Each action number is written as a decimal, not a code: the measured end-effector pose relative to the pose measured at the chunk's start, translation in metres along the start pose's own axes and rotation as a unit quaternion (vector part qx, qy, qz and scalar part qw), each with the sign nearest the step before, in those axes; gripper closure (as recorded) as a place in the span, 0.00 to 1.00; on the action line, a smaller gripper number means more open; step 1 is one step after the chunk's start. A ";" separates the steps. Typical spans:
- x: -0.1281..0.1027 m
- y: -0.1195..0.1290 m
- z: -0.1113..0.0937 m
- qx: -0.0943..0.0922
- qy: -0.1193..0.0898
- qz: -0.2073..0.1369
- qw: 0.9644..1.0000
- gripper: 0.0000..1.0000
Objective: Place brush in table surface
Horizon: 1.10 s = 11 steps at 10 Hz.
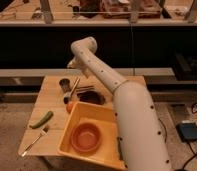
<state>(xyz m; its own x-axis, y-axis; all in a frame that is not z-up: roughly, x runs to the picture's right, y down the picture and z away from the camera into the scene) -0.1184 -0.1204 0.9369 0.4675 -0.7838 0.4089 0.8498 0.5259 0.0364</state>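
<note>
The brush (72, 87) lies on the table surface (51, 104) at the back left. Its pale wooden handle points away from me and its small head is toward the yellow tub. It rests just right of a small dark cup (65, 83). My gripper (71, 64) hangs at the end of the white arm (104, 75), above the table's back edge and over the cup. It is apart from the brush, and nothing shows in it.
A yellow tub (72, 131) with an orange bowl (86, 136) sits at the table's front right. A dark object (90, 95) lies behind it and a small orange thing (70, 106) sits by its corner. A green vegetable (42, 119) and a metal fork (34, 141) lie at the front left.
</note>
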 end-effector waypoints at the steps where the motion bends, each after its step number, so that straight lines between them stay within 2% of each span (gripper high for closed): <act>1: 0.000 -0.001 0.007 -0.002 -0.002 0.003 1.000 0.20; 6: 0.001 0.000 0.008 -0.003 -0.003 0.003 1.000 0.20; 7: 0.001 0.000 0.011 -0.001 -0.011 0.001 1.000 0.20; 9: 0.002 0.003 0.029 0.004 -0.025 -0.001 1.000 0.20; 11: 0.000 0.005 0.043 0.001 -0.025 -0.010 1.000 0.20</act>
<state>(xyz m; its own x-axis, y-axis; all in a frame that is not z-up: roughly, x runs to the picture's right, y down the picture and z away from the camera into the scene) -0.1248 -0.1038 0.9759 0.4382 -0.7765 0.4528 0.8579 0.5117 0.0473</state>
